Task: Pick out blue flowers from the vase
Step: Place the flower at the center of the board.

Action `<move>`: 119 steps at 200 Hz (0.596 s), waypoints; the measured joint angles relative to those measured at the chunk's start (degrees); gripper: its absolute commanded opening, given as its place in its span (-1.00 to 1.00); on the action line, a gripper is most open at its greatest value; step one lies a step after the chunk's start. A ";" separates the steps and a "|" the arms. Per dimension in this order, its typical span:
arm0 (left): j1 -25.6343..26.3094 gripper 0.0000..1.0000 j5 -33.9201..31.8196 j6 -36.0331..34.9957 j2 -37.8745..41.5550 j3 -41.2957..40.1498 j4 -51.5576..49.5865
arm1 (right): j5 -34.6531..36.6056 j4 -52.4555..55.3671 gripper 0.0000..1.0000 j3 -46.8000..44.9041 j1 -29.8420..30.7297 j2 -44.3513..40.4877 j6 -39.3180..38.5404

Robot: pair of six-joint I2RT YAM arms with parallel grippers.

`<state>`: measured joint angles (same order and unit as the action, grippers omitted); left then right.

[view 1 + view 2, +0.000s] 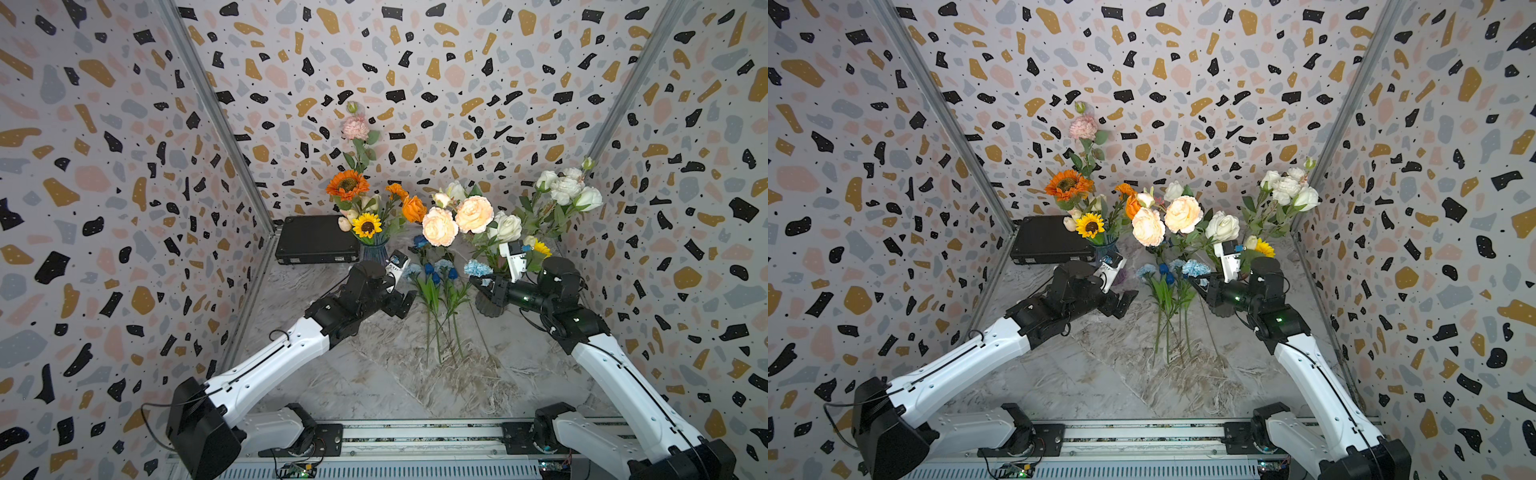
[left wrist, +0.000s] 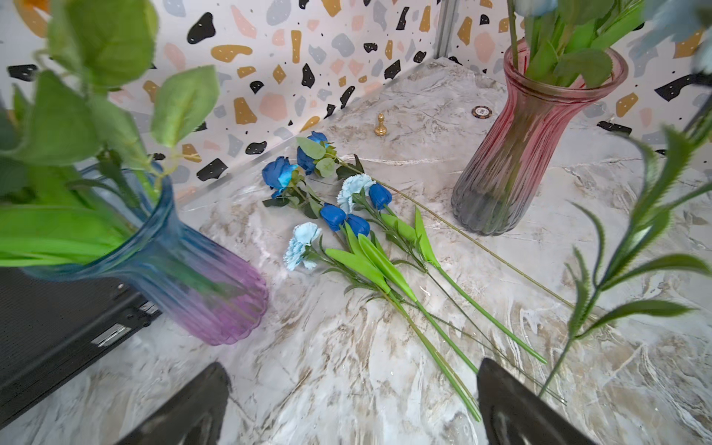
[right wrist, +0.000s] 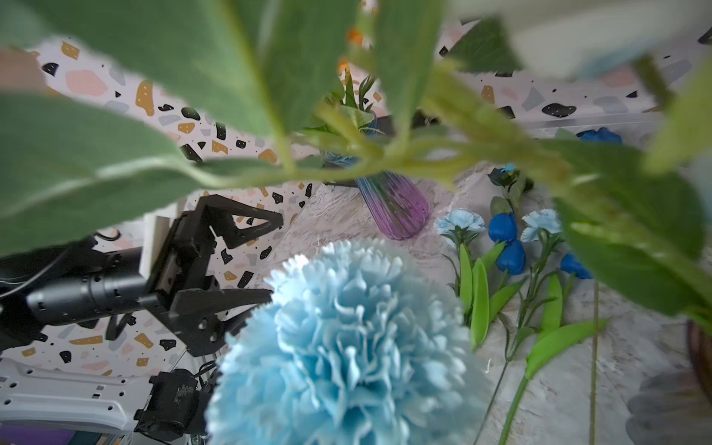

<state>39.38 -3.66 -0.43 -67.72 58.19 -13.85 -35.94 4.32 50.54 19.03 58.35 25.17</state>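
Observation:
Several blue flowers lie side by side on the marble table between the two vases, also visible in both top views. My right gripper is shut on a pale blue carnation just under its head, beside the rim of the pink-grey vase. In the right wrist view that carnation hides the jaws. My left gripper hangs open and empty over the table near the flowers' stems, with its fingers wide apart.
A blue-purple vase with sunflowers stands at the back left, next to a black case. Peach roses and white roses rise from the pink-grey vase. A gold pawn and a chip sit behind.

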 measured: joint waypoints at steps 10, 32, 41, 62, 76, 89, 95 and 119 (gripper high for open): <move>-1.01 0.98 -0.04 0.31 1.92 -1.07 -0.48 | 2.19 -0.72 -0.58 -0.09 2.19 0.79 -0.83; -2.75 0.98 -0.13 1.29 5.22 -3.04 -1.88 | 7.50 -3.26 -0.63 -2.16 6.10 0.90 -1.84; -3.21 0.98 -0.33 1.55 6.05 -3.41 -2.32 | 9.49 -4.42 -0.63 -3.69 7.04 0.48 -2.01; -3.34 0.98 -0.35 2.03 7.02 -3.50 -2.82 | 14.29 -6.36 -0.62 -8.13 8.02 -1.22 -2.27; -3.34 0.98 -0.35 2.34 7.13 -3.50 -2.82 | 17.29 -6.86 -0.60 -10.29 8.48 -2.54 -2.64; -3.34 0.98 -0.31 2.58 7.08 -3.52 -2.86 | 19.52 -6.93 -0.59 -11.15 9.16 -3.50 -3.30; -3.34 0.98 -0.31 2.67 7.08 -3.52 -2.86 | 20.24 -6.91 -0.59 -11.17 9.62 -3.72 -3.65; -3.39 0.98 -0.33 2.84 7.06 -3.52 -2.86 | 21.99 -8.00 -0.59 -11.13 11.61 -2.97 -4.85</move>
<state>35.99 -3.99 2.42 -60.66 54.68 -16.71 -13.96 -3.68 39.42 30.63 55.37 20.32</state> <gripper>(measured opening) 0.990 0.206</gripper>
